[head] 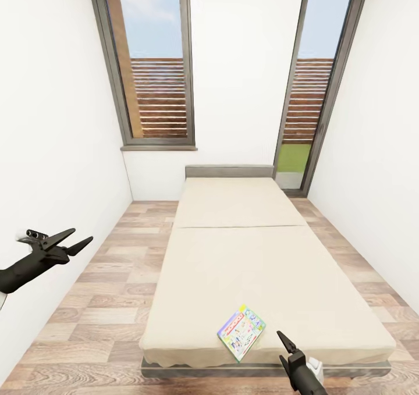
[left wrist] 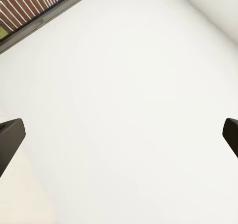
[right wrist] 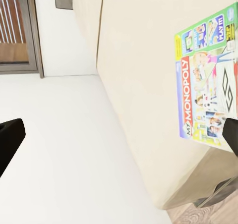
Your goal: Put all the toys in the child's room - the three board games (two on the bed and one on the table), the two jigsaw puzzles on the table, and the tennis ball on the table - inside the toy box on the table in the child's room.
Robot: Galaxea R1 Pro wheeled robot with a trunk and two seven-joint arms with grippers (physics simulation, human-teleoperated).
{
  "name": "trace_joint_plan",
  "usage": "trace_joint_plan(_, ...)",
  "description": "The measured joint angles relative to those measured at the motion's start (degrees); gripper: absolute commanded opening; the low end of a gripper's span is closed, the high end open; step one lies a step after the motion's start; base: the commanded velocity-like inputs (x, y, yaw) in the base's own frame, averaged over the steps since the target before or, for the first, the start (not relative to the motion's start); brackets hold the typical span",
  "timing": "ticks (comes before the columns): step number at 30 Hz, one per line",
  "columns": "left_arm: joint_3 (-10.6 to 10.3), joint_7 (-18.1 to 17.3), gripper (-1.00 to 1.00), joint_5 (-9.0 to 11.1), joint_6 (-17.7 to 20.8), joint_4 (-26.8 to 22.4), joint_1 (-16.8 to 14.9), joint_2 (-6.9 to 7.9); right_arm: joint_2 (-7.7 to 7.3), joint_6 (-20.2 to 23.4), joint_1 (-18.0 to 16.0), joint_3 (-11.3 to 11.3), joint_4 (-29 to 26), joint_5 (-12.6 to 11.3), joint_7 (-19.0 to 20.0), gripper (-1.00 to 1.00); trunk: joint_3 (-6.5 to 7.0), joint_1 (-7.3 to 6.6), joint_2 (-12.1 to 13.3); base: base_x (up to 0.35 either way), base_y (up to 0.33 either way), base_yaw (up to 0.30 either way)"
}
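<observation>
One board game (head: 241, 332), a thin box with a bright printed cover and big "MONOPOLY" letters, lies flat on the cream bed (head: 233, 255) close to its front edge. In the right wrist view the board game (right wrist: 208, 80) lies near the corner of the bed (right wrist: 139, 60). My right gripper (head: 279, 345) hovers open just right of the game, above the bed's front edge, holding nothing. Off to the left, over the floor beside the wall, my left gripper (head: 83, 234) is open and empty. Its fingertips (left wrist: 10, 135) frame only white wall.
This is a narrow white-walled room with a wood-plank floor (head: 110, 302) along both sides of the bed. A window (head: 154, 63) and a tall glass door (head: 311, 92) stand in the far wall. The grey headboard (head: 229, 170) is against that wall.
</observation>
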Motion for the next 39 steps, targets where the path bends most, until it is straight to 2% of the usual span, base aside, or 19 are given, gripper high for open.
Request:
trace_joint_plan(29,-0.1,0.0,1.00,-0.3,0.2,-0.1,0.0,-0.08,-0.30,0.5,0.0,0.0,0.0,0.1,-0.2,1.00,-5.21,6.37,-11.6,0.000,0.000,0.000)
trace_joint_plan(39,-0.1,0.0,1.00,-0.2,0.3,-0.1,0.0,-0.08,-0.29,0.9,0.0,0.1,0.0,-0.3,-6.0,1.00,-7.01,8.57,-15.7,0.000,0.000,0.000)
